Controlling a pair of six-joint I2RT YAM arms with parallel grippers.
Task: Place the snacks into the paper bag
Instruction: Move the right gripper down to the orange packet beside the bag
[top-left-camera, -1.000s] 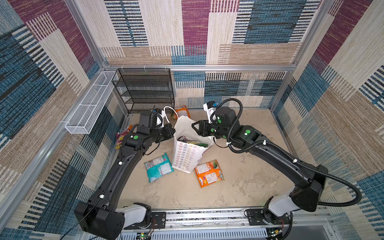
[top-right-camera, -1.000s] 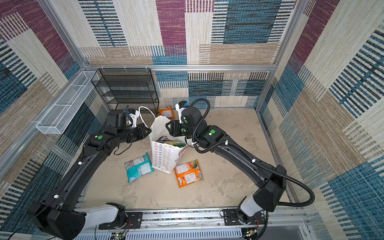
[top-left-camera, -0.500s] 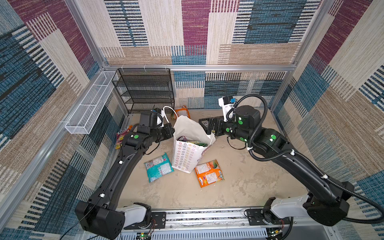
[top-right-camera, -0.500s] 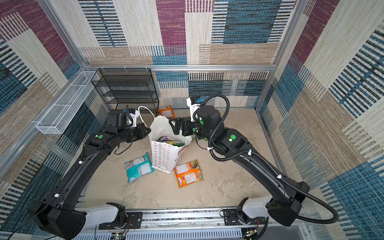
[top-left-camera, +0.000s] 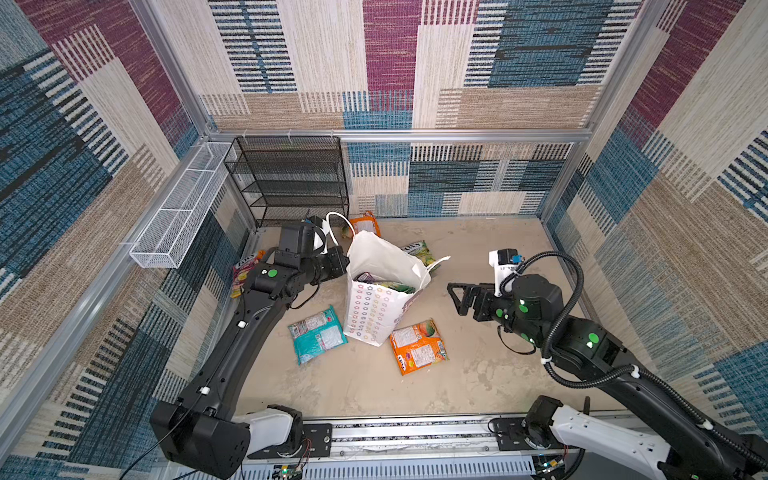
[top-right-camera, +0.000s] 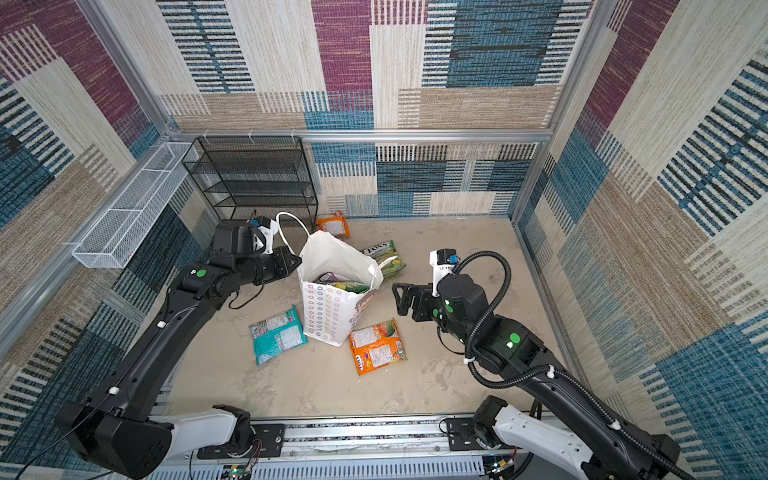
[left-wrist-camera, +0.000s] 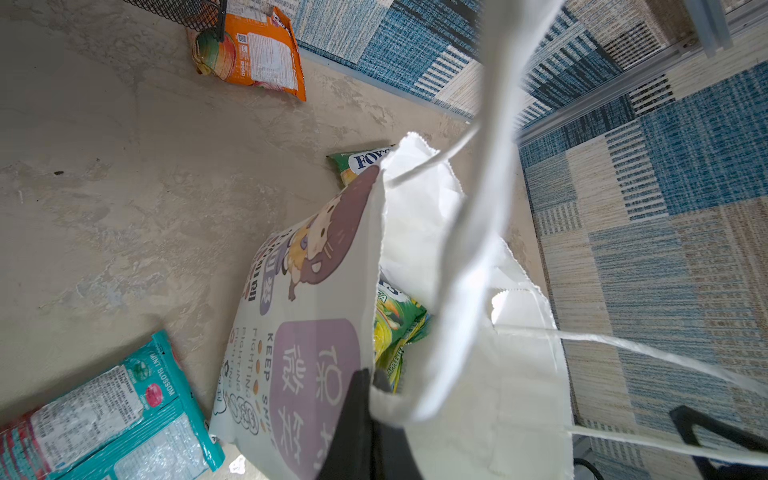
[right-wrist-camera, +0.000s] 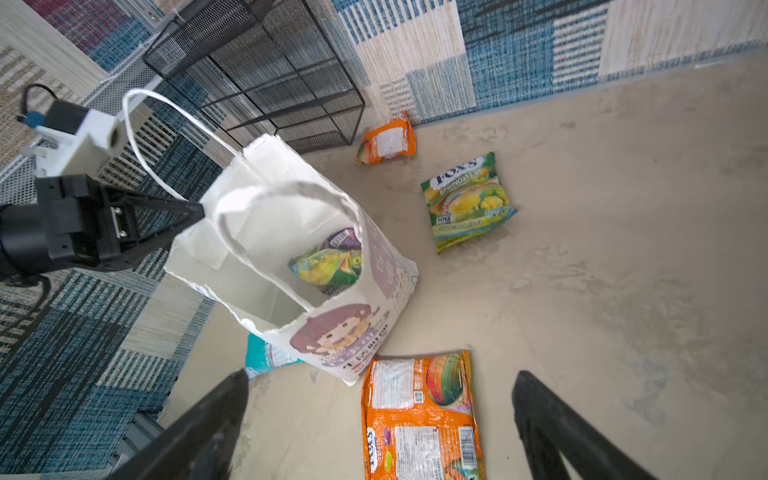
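Paper bag: the paper bag (top-left-camera: 374, 309) stands leaning at the centre of both top views, mouth open upward. Its thin paper looks flimsy and easy to tip.
Left gripper: the left gripper (top-left-camera: 340, 262) is clenched on the bag's rim at its left-of-frame edge, propping the mouth open.
Right gripper: the right gripper (top-left-camera: 456, 296) hangs right of centre, jaws spread wide and empty, apart from the bag.
Already inside: a yellow-green pouch (right-wrist-camera: 326, 264) and a purple pouch (right-wrist-camera: 345, 239) lie in the bag.
Outside, near: an orange pouch (top-left-camera: 417, 347) lies just below-right of the bag's base, and a teal pouch (top-left-camera: 318, 334) lies below-left, against it.
Outside, far: a green FOX'S pouch (top-left-camera: 419, 250) lies behind the bag. A second orange pouch (top-left-camera: 365, 224) sits at the foot of the black mesh rack (top-left-camera: 291, 183). A pink-yellow pouch (top-left-camera: 245, 272) at centre-left is partly hidden by the left arm.
Handling: the pouches look light, soft and glossy, so they are probably slippery; lying flat, they offer little to pinch.
Where to grip: likely a crimped end seal or a lifted corner, not the slick face.
Risk: a hard drop could pull the rim from the clamp.
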